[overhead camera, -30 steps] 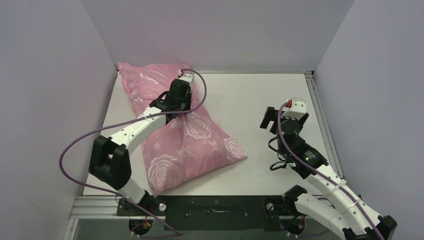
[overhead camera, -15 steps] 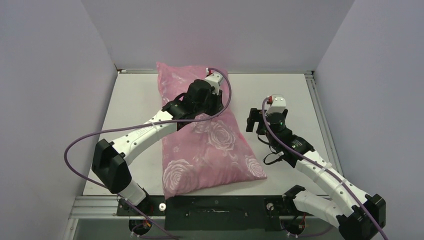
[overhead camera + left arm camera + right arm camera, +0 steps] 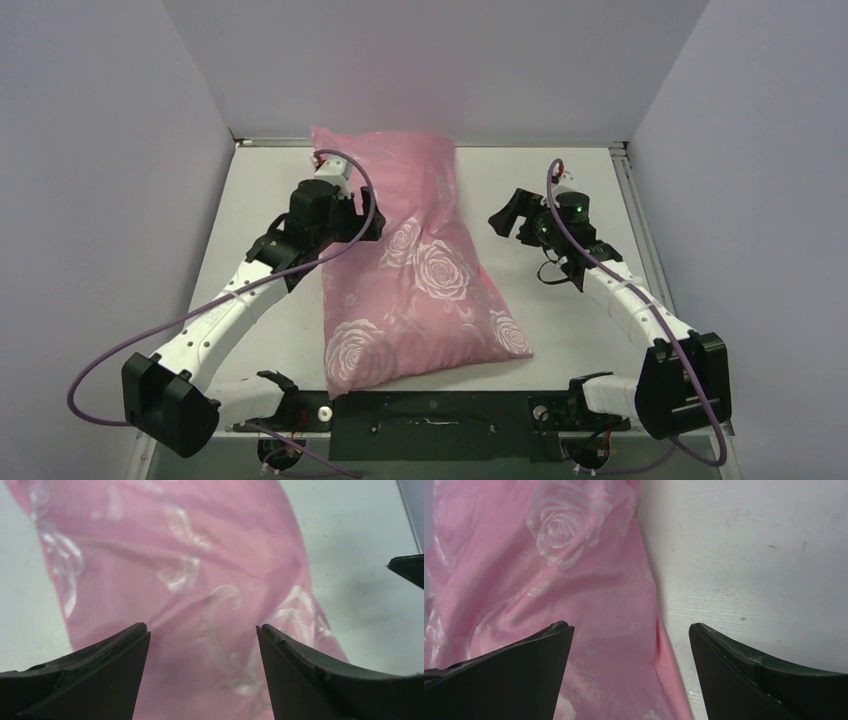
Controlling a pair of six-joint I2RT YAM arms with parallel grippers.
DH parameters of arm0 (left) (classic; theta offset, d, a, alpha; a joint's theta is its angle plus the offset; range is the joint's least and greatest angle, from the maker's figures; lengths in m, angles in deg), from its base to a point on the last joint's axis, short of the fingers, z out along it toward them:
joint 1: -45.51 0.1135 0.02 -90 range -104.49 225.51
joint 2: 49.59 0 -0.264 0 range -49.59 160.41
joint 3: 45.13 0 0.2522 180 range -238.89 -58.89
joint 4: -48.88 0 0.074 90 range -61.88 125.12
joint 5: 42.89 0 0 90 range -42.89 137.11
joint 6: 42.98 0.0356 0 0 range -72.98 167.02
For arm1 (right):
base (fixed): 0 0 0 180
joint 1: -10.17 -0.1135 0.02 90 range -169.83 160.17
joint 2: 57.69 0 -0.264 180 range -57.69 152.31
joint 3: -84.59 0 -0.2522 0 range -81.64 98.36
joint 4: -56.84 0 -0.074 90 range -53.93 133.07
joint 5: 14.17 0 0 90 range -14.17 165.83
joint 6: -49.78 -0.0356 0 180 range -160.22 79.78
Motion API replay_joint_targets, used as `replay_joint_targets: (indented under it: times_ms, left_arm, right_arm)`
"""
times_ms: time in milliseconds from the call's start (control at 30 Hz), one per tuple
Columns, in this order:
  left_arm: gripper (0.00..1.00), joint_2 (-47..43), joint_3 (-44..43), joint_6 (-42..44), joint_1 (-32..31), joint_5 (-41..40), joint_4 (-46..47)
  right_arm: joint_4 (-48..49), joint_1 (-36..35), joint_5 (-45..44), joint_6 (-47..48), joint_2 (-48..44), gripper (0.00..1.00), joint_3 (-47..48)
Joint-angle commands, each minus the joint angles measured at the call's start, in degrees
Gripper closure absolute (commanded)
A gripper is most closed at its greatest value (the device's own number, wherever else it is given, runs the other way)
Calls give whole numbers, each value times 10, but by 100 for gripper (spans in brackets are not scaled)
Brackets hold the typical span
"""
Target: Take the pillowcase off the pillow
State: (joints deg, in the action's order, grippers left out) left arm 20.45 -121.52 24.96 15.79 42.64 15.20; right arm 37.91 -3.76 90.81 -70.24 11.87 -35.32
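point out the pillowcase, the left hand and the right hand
pillowcase [image 3: 430, 285], top view, rose-patterned middle
left hand [image 3: 202, 628], left wrist view, midway between fingertips
right hand [image 3: 631, 625], right wrist view, midway between fingertips

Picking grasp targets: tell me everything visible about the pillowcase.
The pillowcase is shiny pink satin-like fabric with paler rose prints, plump, filled and wrinkled. It lies flat on the white table, its long axis running far to near and its near end angled right. No opening shows. The open left gripper is over its far-left part and the open right gripper is beside its right edge; neither grips it.
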Motion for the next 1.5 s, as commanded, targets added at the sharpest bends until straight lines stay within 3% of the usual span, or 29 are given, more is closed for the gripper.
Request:
replay_joint_targets:
  times_ms: [0,400,633,733,800,933,1000,1133,1233,1333,1467]
  left_arm:
    - [19,-55,60,-31,51,19,10]
    - [17,-137,233,-118,115,51,49]
    - [17,-136,301,-162,117,91,107]
    - [18,-123,317,-170,116,106,129]
    - [20,-114,326,-180,116,122,149]
    - [22,-100,340,-204,111,148,206]
    - [22,-89,331,-207,102,151,222]
    - [23,-59,291,-204,72,141,229]
    - [23,-28,251,-204,47,132,241]
    - [23,13,213,-217,27,138,277]
    - [23,71,162,-246,-5,145,340]
  right_arm:
    - [157,13,136,-85,61,10,26]
    - [410,-16,229,-218,302,10,45]
    - [627,-71,309,-316,422,10,38]
    - [758,-97,345,-387,462,3,35]
    - [850,-106,358,-456,487,22,30]
    - [999,-109,373,-562,508,77,30]
    - [1021,-108,378,-584,497,93,31]
    - [968,-108,392,-555,443,95,36]
    - [858,-106,403,-488,382,95,49]
    - [674,-106,401,-372,308,95,74]
    - [346,-114,365,-164,225,95,144]
